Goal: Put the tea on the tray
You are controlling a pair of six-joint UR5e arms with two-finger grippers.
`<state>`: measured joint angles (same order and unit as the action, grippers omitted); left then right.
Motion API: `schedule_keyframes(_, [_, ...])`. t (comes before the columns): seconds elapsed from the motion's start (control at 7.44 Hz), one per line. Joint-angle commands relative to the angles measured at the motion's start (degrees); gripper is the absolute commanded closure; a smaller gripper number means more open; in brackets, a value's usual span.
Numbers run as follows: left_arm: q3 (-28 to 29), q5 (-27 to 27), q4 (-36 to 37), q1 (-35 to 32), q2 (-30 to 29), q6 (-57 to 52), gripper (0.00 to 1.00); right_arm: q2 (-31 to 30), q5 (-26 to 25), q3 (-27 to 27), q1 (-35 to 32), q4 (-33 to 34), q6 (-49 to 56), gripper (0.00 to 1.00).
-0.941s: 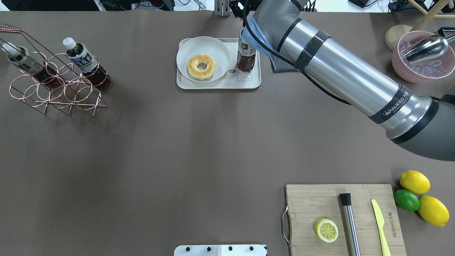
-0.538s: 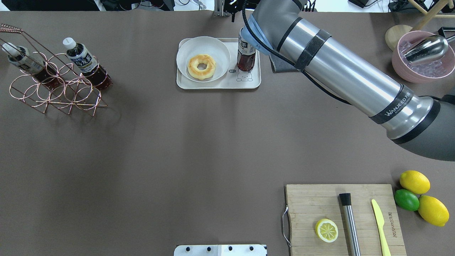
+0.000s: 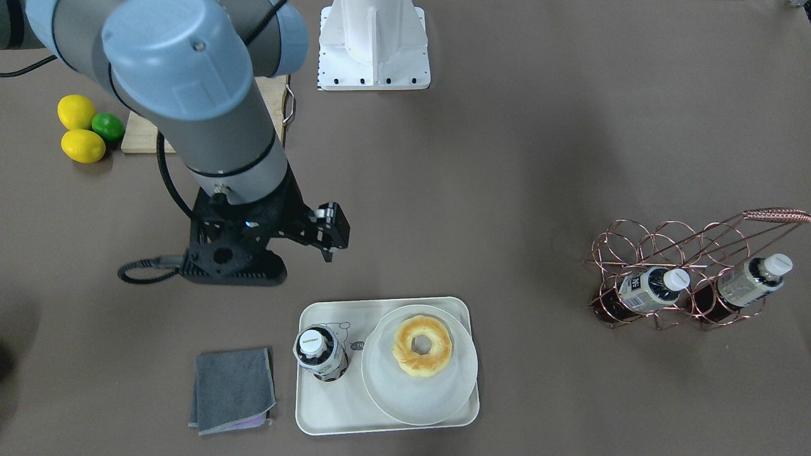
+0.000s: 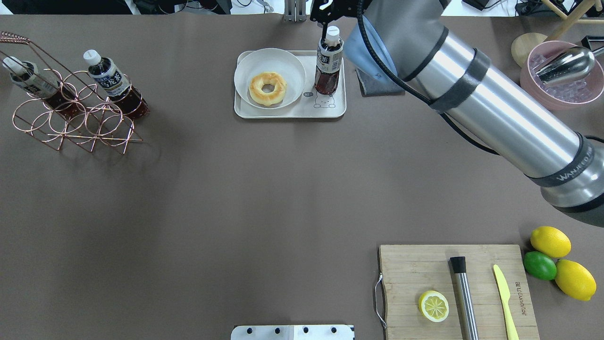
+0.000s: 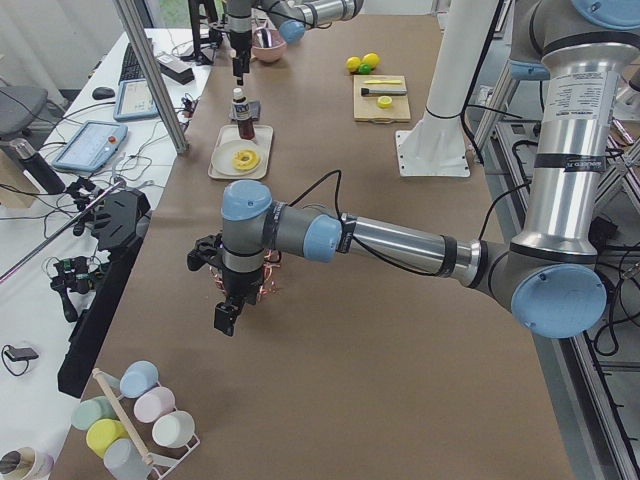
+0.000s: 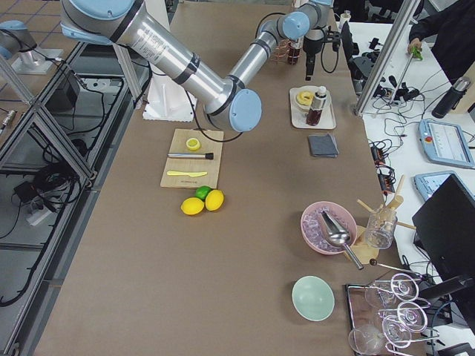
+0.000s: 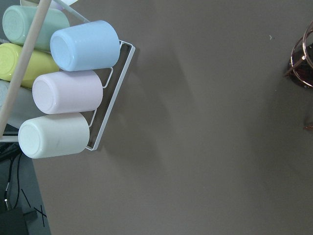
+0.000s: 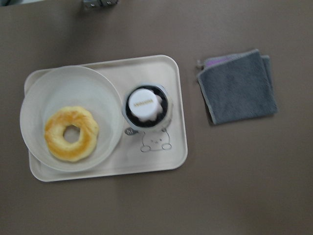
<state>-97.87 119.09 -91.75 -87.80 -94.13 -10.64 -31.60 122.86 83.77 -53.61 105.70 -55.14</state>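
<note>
The tea bottle [image 4: 329, 66] stands upright on the right end of the cream tray [image 4: 330, 112], by the drawn bear. It also shows in the front view [image 3: 320, 353] and from straight above in the right wrist view [image 8: 145, 105]. My right gripper [image 4: 325, 23] hangs above the bottle, clear of its white cap, open and empty. No fingers show in the right wrist view. My left gripper [image 5: 225, 315] shows only in the exterior left view, near the copper rack; it is empty, but I cannot tell whether it is open.
A round plate with a doughnut [image 4: 268, 87] fills the tray's left part. A grey cloth [image 4: 377, 87] lies right of the tray. A copper wire rack [image 4: 75, 120] at far left holds two more bottles. A cutting board [image 4: 453, 264] lies front right, a pink bowl [image 4: 561, 101] back right.
My right arm has lifted up and back from the bottle, so its white cap is now uncovered. The bottle stays upright on the tray.
</note>
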Motion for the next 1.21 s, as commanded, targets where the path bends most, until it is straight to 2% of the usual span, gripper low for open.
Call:
schedule_keyframes(0.0, [0.05, 0.0, -0.01, 0.0, -0.17, -0.08, 0.02, -6.17, -7.75, 16.47, 3.05, 20.01, 0.38, 0.0])
schedule_keyframes(0.13, [-0.13, 0.0, -0.01, 0.0, -0.18, -0.08, 0.02, -12.11, -13.64, 20.6, 3.5, 21.21, 6.3, 0.0])
schedule_keyframes(0.27, [-0.04, 0.0, -0.01, 0.0, -0.18, -0.08, 0.02, -21.31, -14.05, 23.95, -0.23, 18.95, 18.02, 0.0])
schedule_keyframes(0.54, [-0.21, 0.09, 0.08, 0.0, 0.0, -0.08, 0.02, -35.74, -8.38, 22.68, -12.42, 8.53, 38.24, 0.0])
schedule_keyframes(0.81, [0.14, 0.7, 0.51, 0.0, 0.61, 0.0, 0.02, -43.78, 0.67, 16.37, -23.42, 1.9, 56.11, 0.0])
schedule_keyframes(0.94, [1.27, 6.36, 0.69, -0.26, 0.88, 0.0, 0.02, -44.86, 3.32, 12.33, -27.3, 1.79, 63.59, 0.0])
schedule_keyframes(1.08, [2.58, 12.94, 0.26, -0.61, 3.58, 0.0, 0.02, -46.0, 5.53, 9.42, -29.86, 1.79, 66.88, 0.0])
